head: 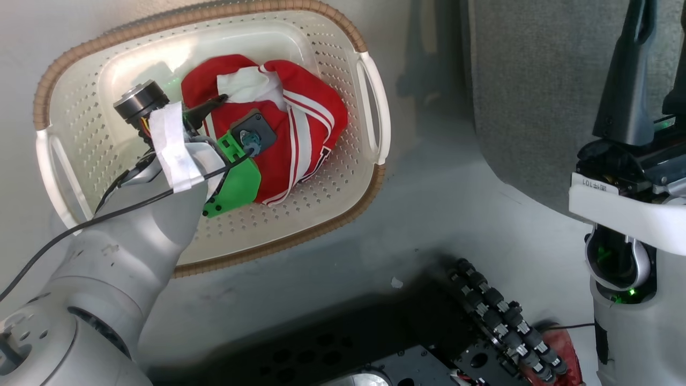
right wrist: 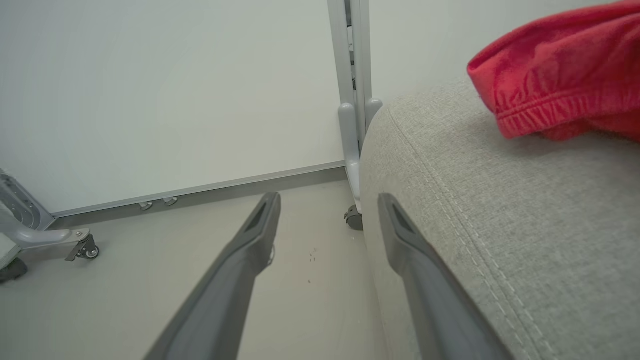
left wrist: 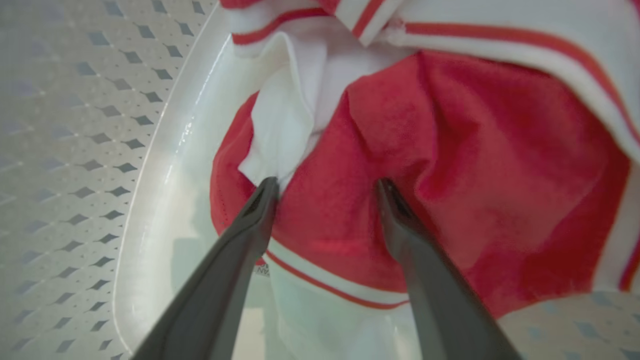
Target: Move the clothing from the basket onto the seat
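Note:
The off-white perforated basket (head: 343,177) with a brown woven rim stands on the floor at the upper left. Bundled in it is the clothing (head: 305,123), red with white stripes and trim. My left gripper (head: 214,107) reaches down into the basket. In the left wrist view it is open (left wrist: 326,187), with both fingertips pressed into the red cloth (left wrist: 475,165) astride a fold, near the basket wall (left wrist: 75,150). My right gripper (head: 659,32) is held up beside the grey seat (head: 536,80). It is open and empty (right wrist: 328,200). A red garment (right wrist: 560,95) lies on the seat cushion (right wrist: 500,210).
My dark base with a black cable chain (head: 504,316) fills the bottom of the head view. Pale floor (head: 429,214) lies between basket and seat. Beyond the seat's corner a grey wheeled post (right wrist: 355,125) stands against a white wall, and another castor leg (right wrist: 60,240) sits at the left.

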